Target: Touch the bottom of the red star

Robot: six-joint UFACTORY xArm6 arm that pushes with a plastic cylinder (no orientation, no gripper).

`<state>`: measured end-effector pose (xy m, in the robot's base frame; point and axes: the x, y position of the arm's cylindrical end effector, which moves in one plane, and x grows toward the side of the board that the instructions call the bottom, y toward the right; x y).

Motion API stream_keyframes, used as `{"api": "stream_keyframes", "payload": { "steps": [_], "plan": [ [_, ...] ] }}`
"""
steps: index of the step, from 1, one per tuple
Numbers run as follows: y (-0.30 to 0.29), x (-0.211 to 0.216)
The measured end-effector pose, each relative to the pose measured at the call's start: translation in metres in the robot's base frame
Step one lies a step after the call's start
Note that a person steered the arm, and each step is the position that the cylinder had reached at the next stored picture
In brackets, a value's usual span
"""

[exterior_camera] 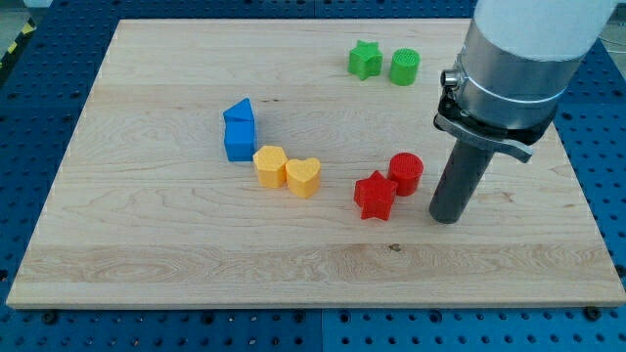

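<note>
Tip right of red star, not yet touching.

Camera view: tip point(446, 217) down on board point(147, 254), bare rod, nothing to clamp, apart from red star point(375, 195) mid-board beside red cylinder point(406, 172); seemingly placed to swing round to star's near edge.

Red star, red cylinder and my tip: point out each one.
red star point(375, 195), camera view, its top face.
red cylinder point(406, 168), camera view, its round top.
my tip point(445, 216), camera view, the rod's very end.
</note>
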<state>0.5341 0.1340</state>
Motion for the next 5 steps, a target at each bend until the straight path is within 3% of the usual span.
{"api": "stream_keyframes", "payload": {
  "steps": [1,3,4,5],
  "plan": [
    [-0.001,0.000],
    [-0.011,0.040],
    [-0.048,0.039],
    [-0.051,0.024]
  ]
}}
